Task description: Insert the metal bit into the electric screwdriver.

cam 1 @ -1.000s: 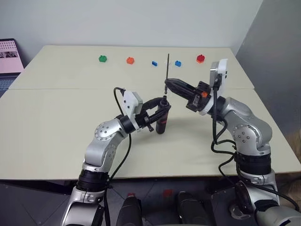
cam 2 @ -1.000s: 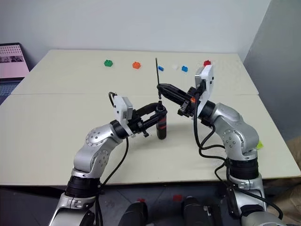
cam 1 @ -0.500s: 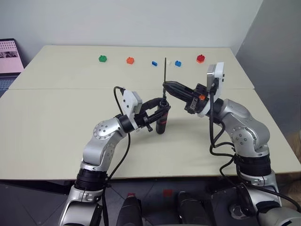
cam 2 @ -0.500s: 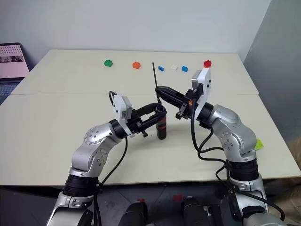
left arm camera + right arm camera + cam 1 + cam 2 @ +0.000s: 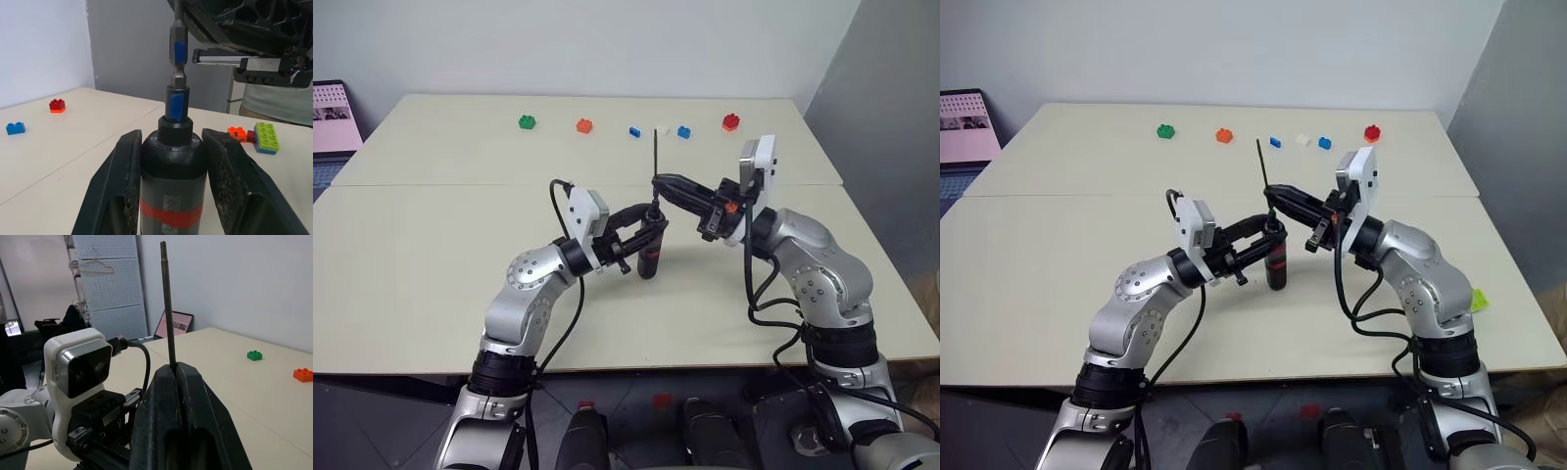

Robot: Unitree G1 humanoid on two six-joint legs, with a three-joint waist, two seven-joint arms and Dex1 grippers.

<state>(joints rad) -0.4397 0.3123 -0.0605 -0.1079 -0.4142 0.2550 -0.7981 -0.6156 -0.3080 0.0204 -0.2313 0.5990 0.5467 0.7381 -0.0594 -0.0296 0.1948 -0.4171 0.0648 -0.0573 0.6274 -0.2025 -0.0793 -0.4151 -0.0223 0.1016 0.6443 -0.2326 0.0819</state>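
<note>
Left hand (image 5: pixel 649 232) clamps screwdriver (image 5: pixel 172 181) upright; right hand (image 5: pixel 658 182) pinches bit (image 5: pixel 167 308), tip entering screwdriver socket.

Silver arms (image 5: pixel 533 284), black cables, white wrist cameras (image 5: pixel 587 211)

Left gripper (image 5: pixel 1271 235): clamped on the electric screwdriver (image 5: pixel 1277 262), upright at mid-table (image 5: pixel 1058 255).
Right gripper (image 5: pixel 1273 192): pinches the metal bit (image 5: pixel 1262 166) upright just above it.
Bricks (image 5: pixel 1225 136): row along the table's far edge.
</note>
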